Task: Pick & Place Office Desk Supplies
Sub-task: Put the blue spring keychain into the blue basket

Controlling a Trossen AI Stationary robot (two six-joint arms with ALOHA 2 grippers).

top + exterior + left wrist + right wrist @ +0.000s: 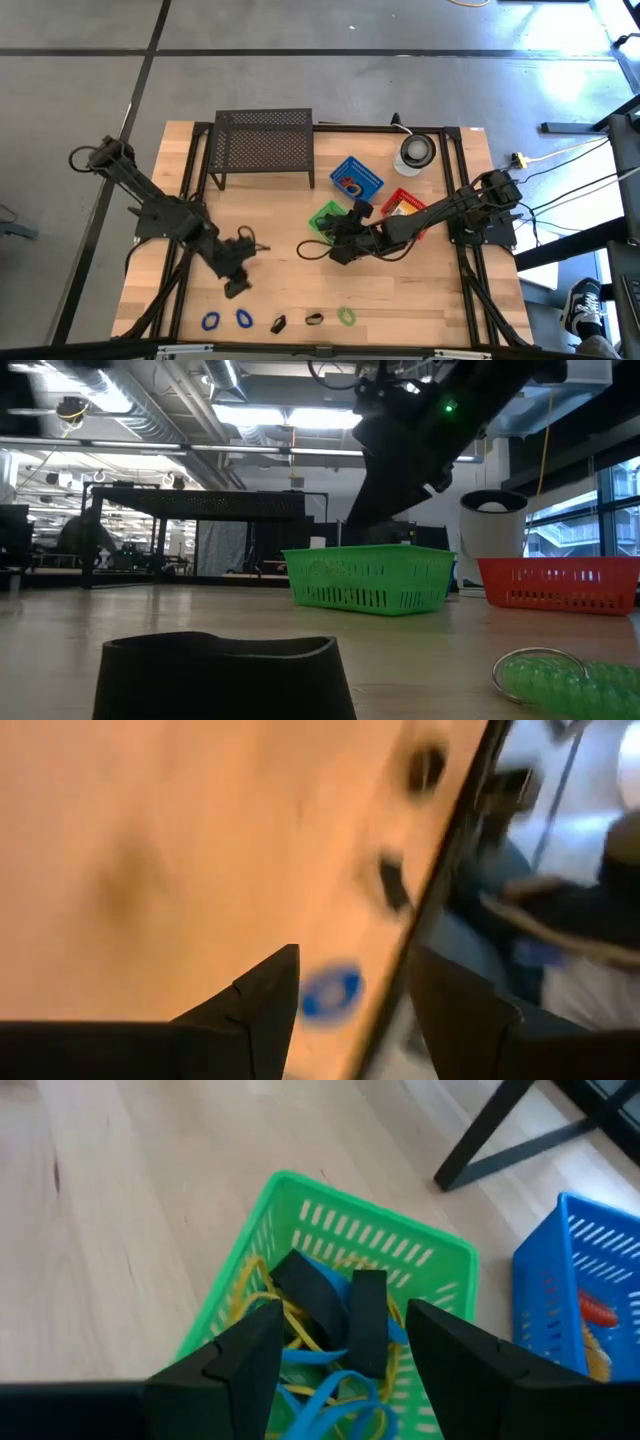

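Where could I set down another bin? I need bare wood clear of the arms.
Bare wood lies between the black mesh rack and the left gripper, and right of the coiled green loop. It is crowded around the green basket, blue basket, red basket and right gripper.

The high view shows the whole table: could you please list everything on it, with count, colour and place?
Mesh rack: one, black, at the far edge.
Round object: one, white and grey, far right corner.
Blue basket: one, right of the rack, items inside.
Red basket: one, right of centre, partly under the right arm.
Green basket: one, centre, holding yellow and blue bands and black pieces.
Blue loops: two, near edge, left.
Black clips: two, near edge, middle.
Green loop: one, near edge, right of the clips.
Left end effector: open, above the blue loops.
Right end effector: open, over the green basket.
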